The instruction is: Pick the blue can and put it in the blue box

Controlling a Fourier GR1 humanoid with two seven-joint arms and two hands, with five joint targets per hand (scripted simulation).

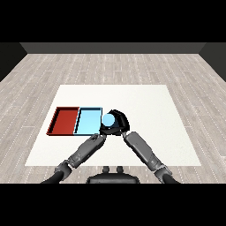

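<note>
Blue can (108, 119) upright, long axis vertical, round pale-blue top turned up toward the camera. Held just beside the right-hand edge of the light blue tray (88, 121), at the tray's near right corner; whether above the rim or just outside it, cannot tell, nor whether resting on the worktop (145, 110) or lifted off it.

Right hand (119, 121) curled round the can, black fingers wrapping its far and right sides, palm behind. Grey right forearm (141, 148) running in from the lower right, angled up and to the left toward the can.

Left hand (102, 132) low, near the tray's front right corner and close under the can, mostly hidden where the two wrists meet; finger state not discernible. Left forearm (84, 152) slanting in from the lower left, meeting the right one in a narrow V just below the can.

Red tray (64, 120) lying to the left of the light blue one, touching along the shared side, both flat on the white worktop, long sides running away from the robot. Wooden floor (110, 66) around the worktop on every side.
</note>
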